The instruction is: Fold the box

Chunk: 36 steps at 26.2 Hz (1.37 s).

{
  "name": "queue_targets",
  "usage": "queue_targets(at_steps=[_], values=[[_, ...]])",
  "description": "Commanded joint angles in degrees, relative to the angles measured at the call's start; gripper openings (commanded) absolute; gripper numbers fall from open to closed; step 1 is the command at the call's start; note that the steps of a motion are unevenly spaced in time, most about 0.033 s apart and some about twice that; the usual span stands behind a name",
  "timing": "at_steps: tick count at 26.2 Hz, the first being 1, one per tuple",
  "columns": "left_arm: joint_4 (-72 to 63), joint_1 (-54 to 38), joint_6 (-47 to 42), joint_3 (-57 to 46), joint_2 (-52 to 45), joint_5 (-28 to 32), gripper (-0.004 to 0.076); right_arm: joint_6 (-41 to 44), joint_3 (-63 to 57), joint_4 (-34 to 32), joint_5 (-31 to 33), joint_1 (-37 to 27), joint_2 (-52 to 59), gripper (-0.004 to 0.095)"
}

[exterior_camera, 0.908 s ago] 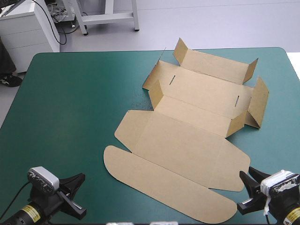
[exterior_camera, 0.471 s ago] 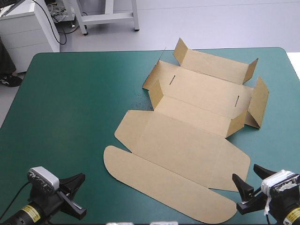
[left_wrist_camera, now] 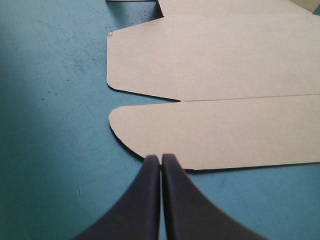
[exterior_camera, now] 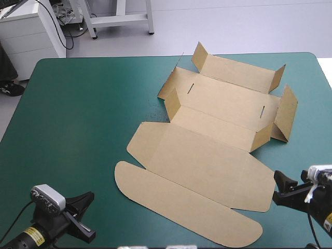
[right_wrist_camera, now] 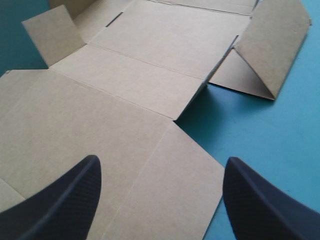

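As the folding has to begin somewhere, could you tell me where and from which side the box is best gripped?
Probably the box at the upright flap on its right side, from the right edge of the teal-green cover with the right tool, open just before it. That flap's edges stand free, so one finger can go on either side.

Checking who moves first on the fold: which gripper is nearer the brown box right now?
Right. The right gripper is open at the near right corner of the box, nothing between its fingers. The left gripper, shut, sits short of the rounded flap.
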State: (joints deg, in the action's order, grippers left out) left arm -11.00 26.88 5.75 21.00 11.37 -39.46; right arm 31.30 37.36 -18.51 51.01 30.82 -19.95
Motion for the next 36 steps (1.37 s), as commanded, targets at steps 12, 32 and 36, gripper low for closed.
queue_targets(at_steps=[12,32,36], values=[[-1.1,0.2,-0.2,1.5,0.8,4.0,-0.0008,1.7,23.6,-5.8,11.2,0.2,-28.7,0.0557],[-1.1,0.2,-0.1,1.5,0.8,4.0,-0.0008,-32.1,37.1,27.7,15.3,-31.8,-55.6,0.0476],[-1.1,0.2,-0.1,1.5,0.8,4.0,-0.0008,-33.7,37.1,27.6,13.4,-33.5,-61.8,0.0476]])
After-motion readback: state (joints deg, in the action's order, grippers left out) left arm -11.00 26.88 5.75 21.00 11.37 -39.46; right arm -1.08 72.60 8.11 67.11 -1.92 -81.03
